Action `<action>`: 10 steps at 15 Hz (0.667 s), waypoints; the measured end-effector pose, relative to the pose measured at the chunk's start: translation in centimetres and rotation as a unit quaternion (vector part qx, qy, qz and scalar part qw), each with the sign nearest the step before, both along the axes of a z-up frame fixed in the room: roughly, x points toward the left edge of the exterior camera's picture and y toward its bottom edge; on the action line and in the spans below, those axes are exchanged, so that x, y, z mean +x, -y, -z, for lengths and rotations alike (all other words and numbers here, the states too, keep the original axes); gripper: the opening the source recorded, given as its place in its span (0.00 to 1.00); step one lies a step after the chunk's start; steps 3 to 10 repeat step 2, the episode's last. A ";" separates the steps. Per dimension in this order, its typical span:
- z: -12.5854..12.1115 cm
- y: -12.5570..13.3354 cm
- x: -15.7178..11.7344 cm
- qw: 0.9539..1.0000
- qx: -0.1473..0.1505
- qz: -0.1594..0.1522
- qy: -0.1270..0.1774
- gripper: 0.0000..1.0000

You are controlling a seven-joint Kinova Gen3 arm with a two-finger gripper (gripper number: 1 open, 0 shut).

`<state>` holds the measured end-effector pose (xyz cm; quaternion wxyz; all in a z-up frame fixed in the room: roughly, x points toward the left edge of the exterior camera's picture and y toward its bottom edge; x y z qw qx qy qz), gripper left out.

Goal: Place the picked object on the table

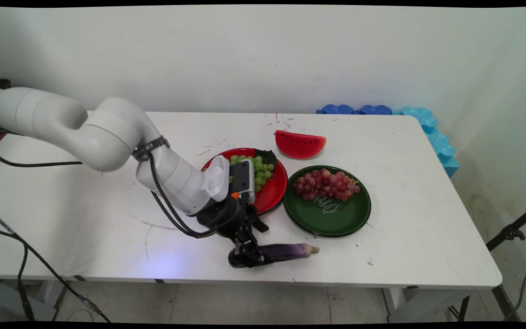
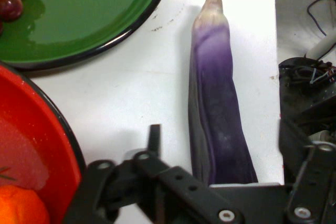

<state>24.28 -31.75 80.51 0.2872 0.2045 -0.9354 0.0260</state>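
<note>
Fingers point(image 2: 155, 136): spread apart, nothing clamped. In the hand view one stands on each side of the eggplant point(image 2: 218, 103), with bare table showing between each finger and the purple skin, so as far as I can tell there is no contact.

My gripper point(image 1: 246, 256) is pitched steeply down over the eggplant's point(image 1: 286, 251) thick dark end, close to the table's point(image 1: 404, 183) near edge. My judgement is that the wrist still holds the fingers above the body lying on the surface. They also sit crosswise to it, so they are set to straddle its width, not its length.

The eggplant lies flat on its side, roughly parallel to the near edge. Its thick end is below my fingers, and its pale tapered tip points away from my hand, toward the right in the main view. It rests on bare table and touches neither plate.

- Just behind my hand: red plate point(image 1: 274, 192) with green grapes point(image 1: 258, 171), partly hidden by my wrist.
- Beside it, to its right: green plate point(image 1: 336, 219) with red grapes point(image 1: 327, 183) piled at its far side. The rim is near the eggplant's tip but clear of it.
- Farther back: watermelon slice point(image 1: 300, 144) on the table, behind the gap between the two plates.
- Far right edge: blue foam pieces point(image 1: 432, 132), well apart from everything else.
</note>
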 end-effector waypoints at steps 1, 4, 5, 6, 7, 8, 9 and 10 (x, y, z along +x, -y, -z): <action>-0.2 -0.1 0.0 1.000 0.000 -0.001 -0.003 1.00; -0.5 -0.1 0.1 1.000 0.000 -0.002 -0.005 1.00; -0.5 -0.1 0.1 1.000 0.000 -0.002 -0.005 1.00; -0.5 -0.1 0.1 1.000 0.000 -0.002 -0.005 1.00; -0.5 -0.1 0.1 1.000 0.000 -0.002 -0.005 1.00; -0.5 -0.1 0.1 1.000 0.000 -0.002 -0.005 1.00; -0.5 -0.1 0.1 1.000 0.000 -0.002 -0.005 1.00; -0.5 -0.1 0.1 1.000 0.000 -0.002 -0.005 1.00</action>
